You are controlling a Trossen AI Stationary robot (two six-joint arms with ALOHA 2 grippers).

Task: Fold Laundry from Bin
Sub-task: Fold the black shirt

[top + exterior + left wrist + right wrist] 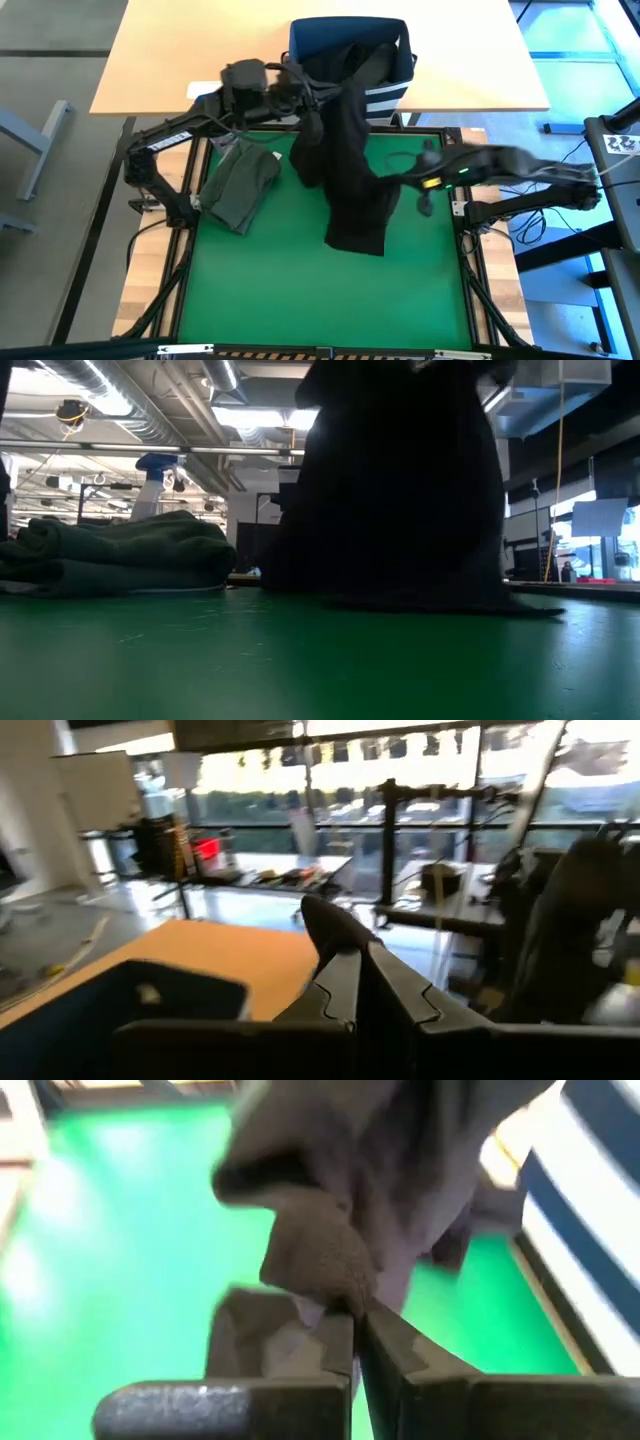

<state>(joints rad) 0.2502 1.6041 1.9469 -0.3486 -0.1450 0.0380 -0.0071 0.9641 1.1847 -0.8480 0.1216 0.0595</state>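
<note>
A black garment (352, 170) hangs from near the navy striped bin (385, 95) down onto the green mat (300, 290). In the low view the black garment (400, 490) is a dark curtain whose lower end rests on the mat. My left gripper (300, 95) is shut on its upper part beside the bin. My right gripper (398, 183) is shut on its right edge, lower down. A folded dark olive garment (240, 185) lies flat on the mat's left side; the low view shows the same olive garment (120, 550). My left gripper pinches a small tuft of the black garment's upper part (332, 925) between its two fingers (395, 995). The fingers point about level. The cloth hangs below them, its lower end on the mat. My right gripper pinches a bunched fold of the black garment's right edge (322, 1270) between its two fingers (400, 1345), slanting down from the table's right side. Several layers seem gathered there. The held part is lifted off the mat; the cloth below it sags.
The bin stands at the mat's far edge on a wooden tabletop (200, 50), with part of the garment hanging in front of it. A white object (205, 90) lies on the wood near the left arm. Bare mat stretches along the near side.
</note>
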